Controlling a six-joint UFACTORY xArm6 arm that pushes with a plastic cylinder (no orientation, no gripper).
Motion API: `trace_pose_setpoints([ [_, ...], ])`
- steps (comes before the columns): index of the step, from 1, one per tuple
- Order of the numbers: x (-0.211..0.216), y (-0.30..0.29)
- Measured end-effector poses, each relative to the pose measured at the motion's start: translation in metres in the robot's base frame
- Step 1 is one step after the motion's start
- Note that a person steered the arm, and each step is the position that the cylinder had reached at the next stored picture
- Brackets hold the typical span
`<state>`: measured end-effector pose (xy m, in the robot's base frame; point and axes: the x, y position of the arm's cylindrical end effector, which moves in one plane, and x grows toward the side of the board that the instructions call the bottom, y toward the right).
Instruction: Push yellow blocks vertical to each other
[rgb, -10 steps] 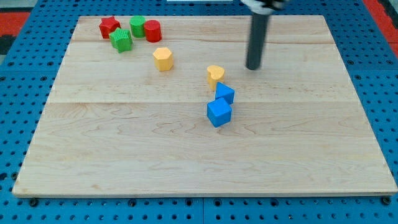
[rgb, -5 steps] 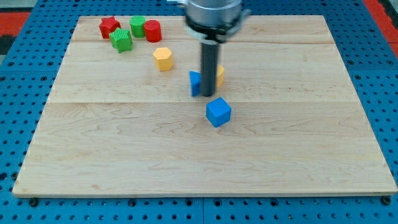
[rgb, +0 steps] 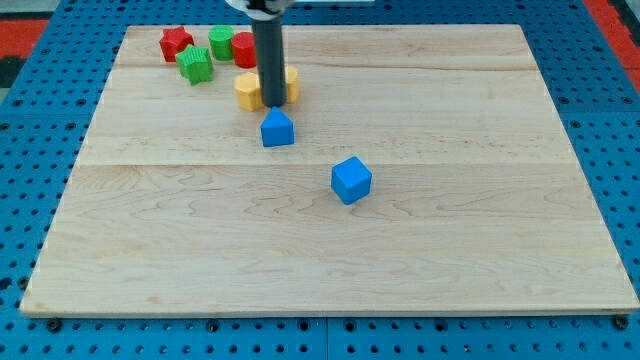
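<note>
Two yellow blocks sit side by side near the view's top, left of centre: one (rgb: 246, 90) to the left of my rod and one (rgb: 291, 83) partly hidden behind it on the right. My tip (rgb: 270, 105) stands between them, touching or nearly touching both. A blue block (rgb: 277, 128) lies just below the tip.
A blue cube (rgb: 351, 180) lies near the board's middle. At the top left stand a red block (rgb: 176, 43), a green block (rgb: 197, 64), a green cylinder (rgb: 221, 42) and a red cylinder (rgb: 244, 49). The wooden board (rgb: 500, 250) lies on a blue pegboard.
My rod has swept left and up. It carried the right yellow block up beside the left yellow one. One blue block was pushed left and up, away from the blue cube.
</note>
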<state>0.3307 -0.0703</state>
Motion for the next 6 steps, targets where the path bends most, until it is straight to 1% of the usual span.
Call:
trace_pose_setpoints([
  [1, -0.013, -0.023],
  [2, 0.025, 0.012],
  [3, 0.005, 0.079],
  [4, -0.029, 0.014],
  [5, -0.046, -0.043],
  [6, 0.027, -0.046],
])
